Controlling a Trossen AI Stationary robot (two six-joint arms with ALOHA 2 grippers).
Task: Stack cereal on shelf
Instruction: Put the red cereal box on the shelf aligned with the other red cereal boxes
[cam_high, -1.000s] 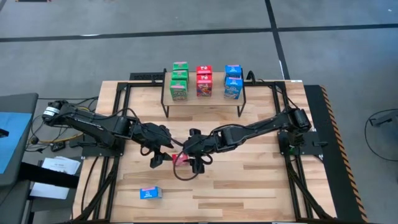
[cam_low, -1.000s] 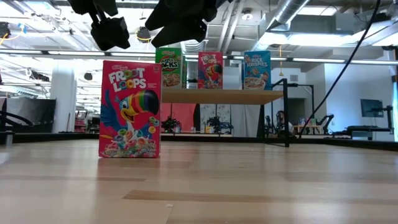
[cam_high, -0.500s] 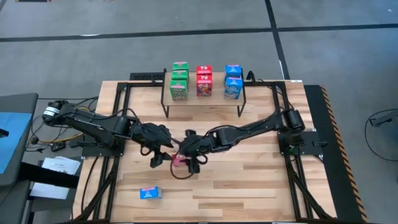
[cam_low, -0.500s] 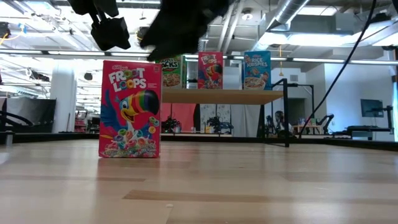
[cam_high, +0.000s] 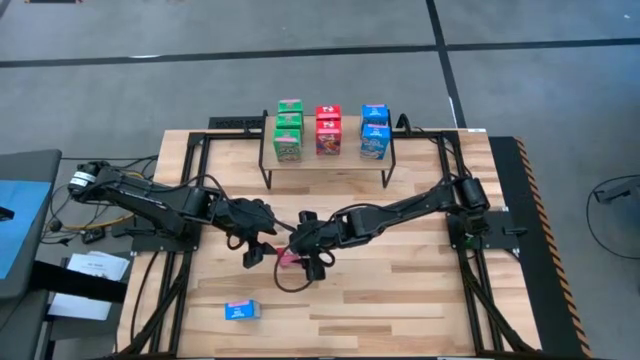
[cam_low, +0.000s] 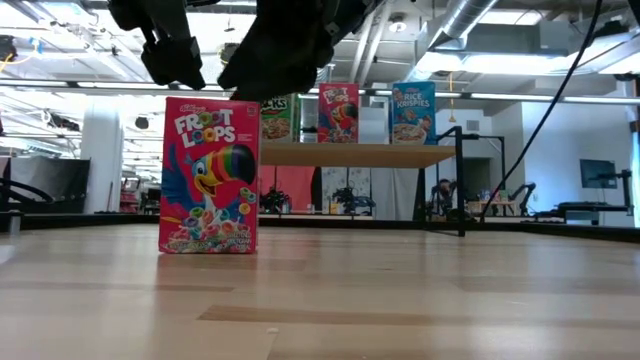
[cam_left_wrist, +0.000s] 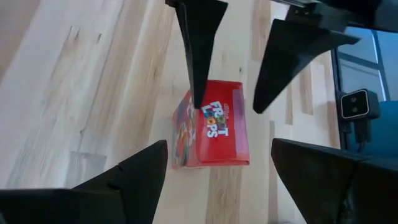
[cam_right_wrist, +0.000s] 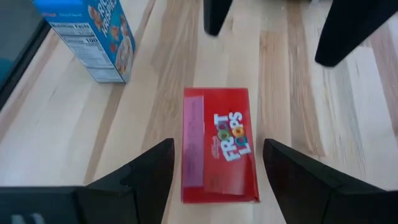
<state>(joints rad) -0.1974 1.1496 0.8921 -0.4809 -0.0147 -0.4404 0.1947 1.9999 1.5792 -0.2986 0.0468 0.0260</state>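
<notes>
Our right pincer (cam_high: 303, 252) hangs open over the middle of the tabletop (cam_high: 400, 290), its two fingers (cam_right_wrist: 134, 180) spread to either side of a red cereal box (cam_right_wrist: 219, 144) directly below, gripping nothing. The box stands upright on the wood, and the fingers are above its top edge, not touching it.

Our left pincer (cam_high: 262, 242) is just beside, facing the right one across the same red box. It too is open and empty, with its fingers (cam_left_wrist: 130, 180) set wide apart above the box.

Farther out, near the front edge of the tabletop, a blue cereal box (cam_high: 241, 311) stands upright, well apart from both pincers.

At the back of the tabletop stands the shelf (cam_high: 328, 159) on thin black legs. On its board we see three stacks side by side: green boxes (cam_high: 288, 130) on the left, red boxes (cam_high: 328, 131) in the middle, and blue boxes (cam_high: 375, 131) on the right.
</notes>
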